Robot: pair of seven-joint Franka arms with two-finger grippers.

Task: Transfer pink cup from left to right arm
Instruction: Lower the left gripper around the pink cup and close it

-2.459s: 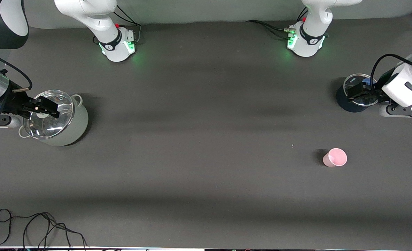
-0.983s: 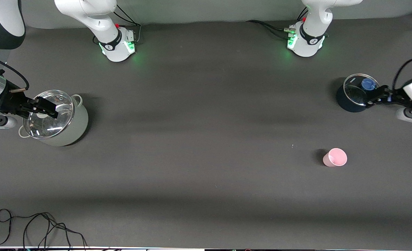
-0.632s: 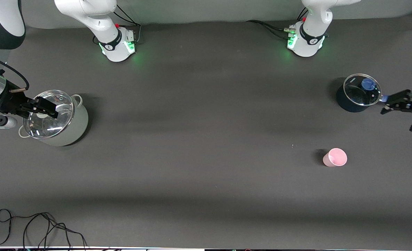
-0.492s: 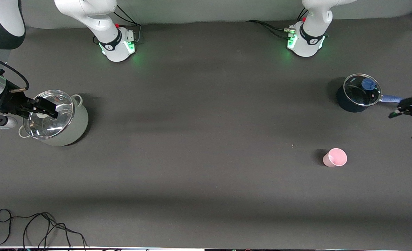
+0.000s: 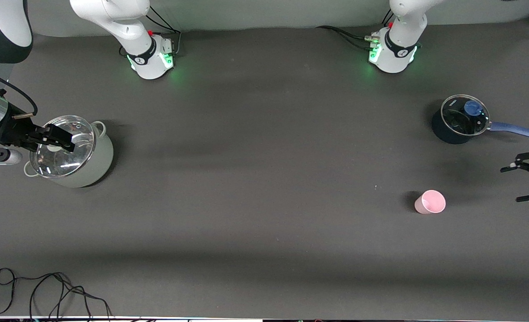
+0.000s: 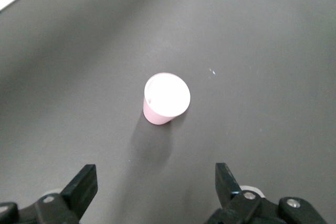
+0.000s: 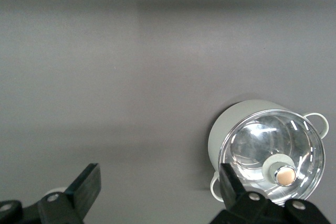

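The pink cup (image 5: 430,201) stands upright and alone on the dark table, toward the left arm's end. My left gripper (image 5: 513,184) hangs open over bare table beside the cup, at the table's edge, with a clear gap between them. In the left wrist view the pink cup (image 6: 166,98) sits ahead of the left gripper (image 6: 156,174), whose jaws are spread wide and empty. My right gripper (image 5: 69,139) waits open over the glass lid of a grey pot (image 5: 95,169). The right wrist view shows the right gripper (image 7: 159,174) holding nothing.
A dark blue saucepan (image 5: 443,132) with a glass lid and a blue handle (image 5: 514,130) stands farther from the camera than the cup. The grey pot (image 7: 226,129) sits at the right arm's end. Loose black cables (image 5: 45,288) lie near the front edge there.
My left gripper has swung off the blue saucepan to a spot over bare table beside the pink cup, uncovering the saucepan's handle. The right arm and the cup have not moved.
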